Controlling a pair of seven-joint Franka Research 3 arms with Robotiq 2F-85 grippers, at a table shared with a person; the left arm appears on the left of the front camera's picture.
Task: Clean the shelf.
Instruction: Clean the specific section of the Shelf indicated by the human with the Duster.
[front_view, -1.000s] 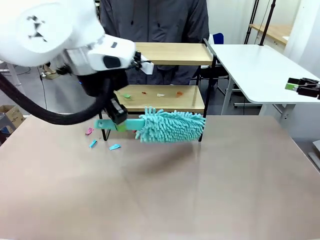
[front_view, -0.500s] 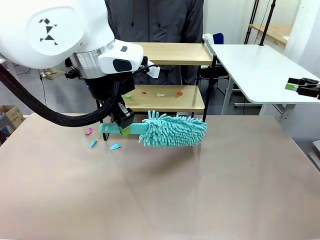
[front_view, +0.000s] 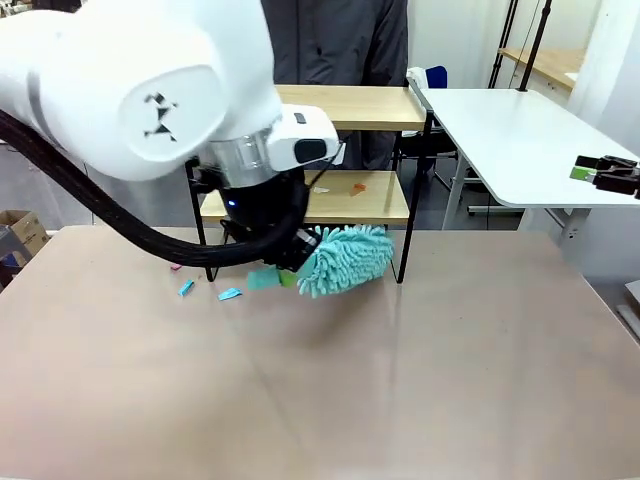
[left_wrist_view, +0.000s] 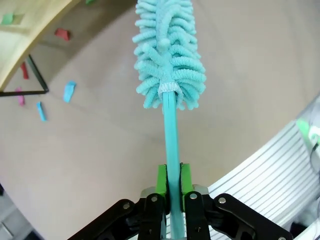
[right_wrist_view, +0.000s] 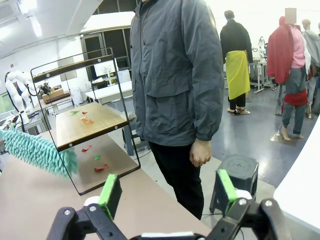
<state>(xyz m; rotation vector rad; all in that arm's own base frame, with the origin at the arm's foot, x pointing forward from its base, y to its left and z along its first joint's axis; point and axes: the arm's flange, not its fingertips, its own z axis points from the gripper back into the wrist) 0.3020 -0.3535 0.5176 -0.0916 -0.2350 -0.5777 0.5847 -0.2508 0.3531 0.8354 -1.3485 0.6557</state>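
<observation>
The shelf (front_view: 352, 106) stands at the table's far side, with paper scraps (front_view: 357, 187) on its lower board. My left gripper (front_view: 283, 268) is shut on the handle of a teal fluffy duster (front_view: 346, 259), whose head hangs well above the table in front of the lower board. In the left wrist view the green pads (left_wrist_view: 161, 179) clamp the handle of the duster (left_wrist_view: 169, 55), and the shelf (left_wrist_view: 22, 47) lies at the top left. My right gripper (front_view: 586, 172) hovers far right, open (right_wrist_view: 168, 192) and holding nothing. The shelf (right_wrist_view: 85, 126) and the duster (right_wrist_view: 37, 150) show at the right wrist view's left.
Blue scraps (front_view: 230, 294) and a pink one (front_view: 177, 266) lie on the table left of the duster. A person (front_view: 320, 40) in a dark jacket stands behind the shelf. A white table (front_view: 510, 130) adjoins at the right. More scraps (right_wrist_view: 101, 168) lie under the shelf.
My left arm has moved right and turned the duster, so its head now points away toward the shelf rather than lying sideways. The right gripper has stayed put.
</observation>
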